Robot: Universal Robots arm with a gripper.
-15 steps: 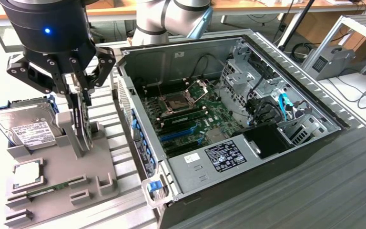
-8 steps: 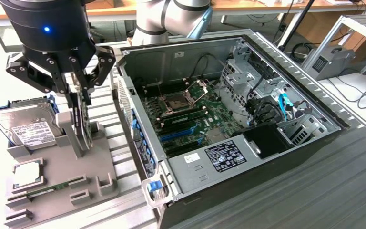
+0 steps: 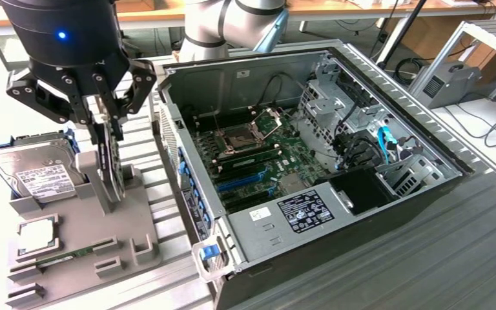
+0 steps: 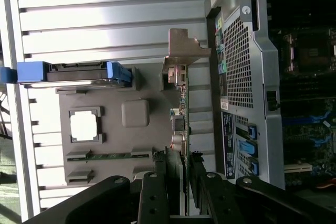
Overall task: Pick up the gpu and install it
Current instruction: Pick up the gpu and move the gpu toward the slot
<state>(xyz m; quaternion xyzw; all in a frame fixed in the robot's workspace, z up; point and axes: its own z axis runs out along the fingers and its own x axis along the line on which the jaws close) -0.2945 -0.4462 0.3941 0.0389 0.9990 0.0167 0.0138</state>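
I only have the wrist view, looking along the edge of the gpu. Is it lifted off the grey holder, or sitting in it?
Observer: Sitting in it. In the exterior view the gpu stands upright between the posts of the grey holder, with the gripper directly over it.
Operator: Do any cables lie across the slots inside the case?
Observer: No. The blue slots have no card in them, and the cables bunch toward the exterior view's right side of the case, away from the slots.
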